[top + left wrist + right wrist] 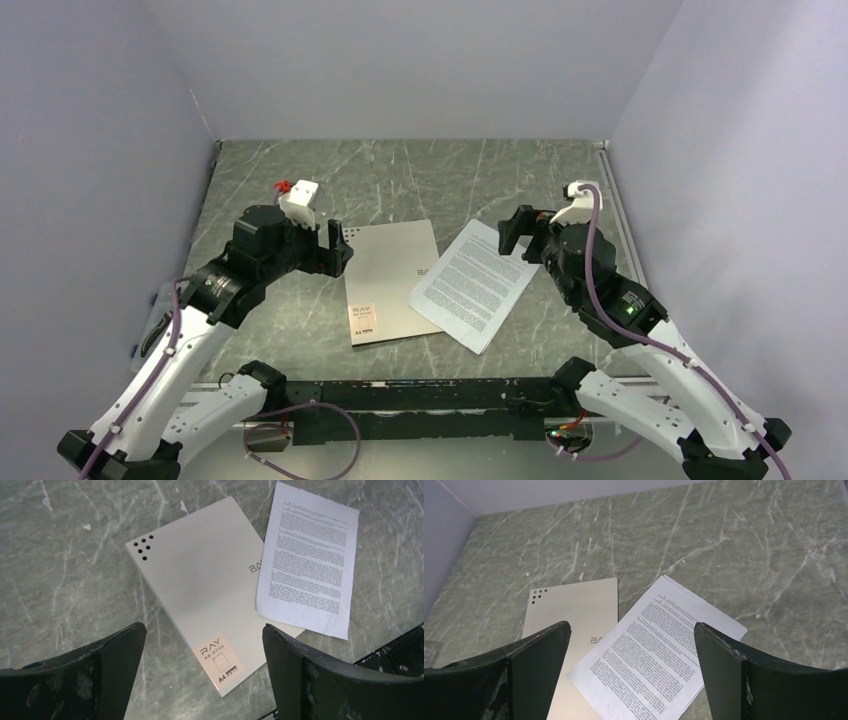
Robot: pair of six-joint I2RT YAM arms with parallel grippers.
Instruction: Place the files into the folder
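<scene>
Top external view: one folder (392,282) lies closed and flat at the centre of the frame on the marbled grey-green desk (450,180), silver cover up. One batch of files (473,284) lies just right of it, turned at an angle, with its left corner resting over the folder's right edge. Two arms reach in from the bottom corners, one per side. The left claw (338,250) hangs at the folder's upper left corner, jaws apart and holding nothing. The right claw (515,232) hangs at the upper right end of the files, jaws likewise spread wide and empty.

Left wrist view: two black fingers (107,675) stand at the bottom left and bottom right of the frame, with the folder between and beyond them. Its cover carries six small black dots (145,548) clustered at one corner, one pale label (220,662) at the corner nearest the bottom of the frame, and one logo (255,568) partly covered by the files' edge. The top sheet is printed with dense black text.

Right wrist view: the files lie mid-frame, between that claw's two fingers. At their upper right end a second sheet edge peeks out from under the top one, so there are at least two sheets; the full count cannot be told.
</scene>
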